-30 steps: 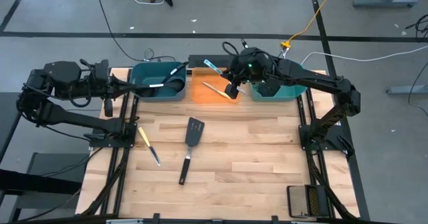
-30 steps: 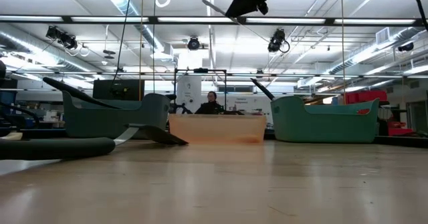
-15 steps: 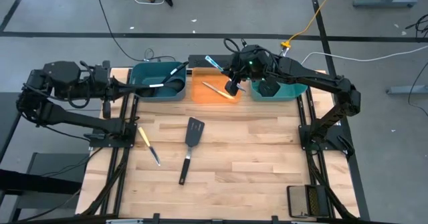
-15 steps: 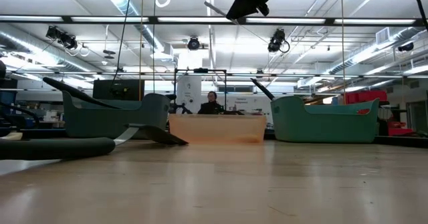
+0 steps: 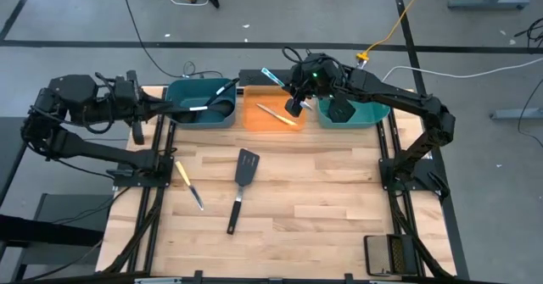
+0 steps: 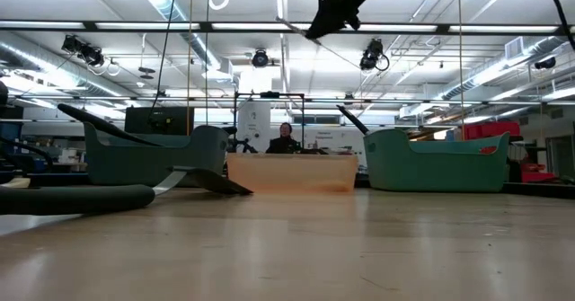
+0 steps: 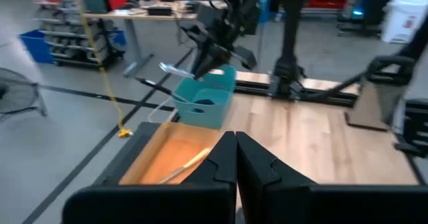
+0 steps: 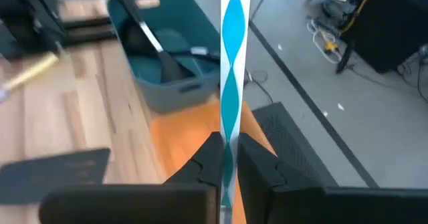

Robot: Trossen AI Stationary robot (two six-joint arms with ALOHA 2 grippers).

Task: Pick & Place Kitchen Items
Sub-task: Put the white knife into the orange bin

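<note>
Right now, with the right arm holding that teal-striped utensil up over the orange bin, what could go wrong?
1. The right gripper pinches the slim teal-striped utensil only around its middle, so it could twist or slip out.
2. Released from this height over the orange bin, it might bounce out, or land on the yellow-handled knife lying inside.

No text, label, brand, number or sign could be read in any view, neither on the bins, the utensils, the arms nor in the room behind.
</note>
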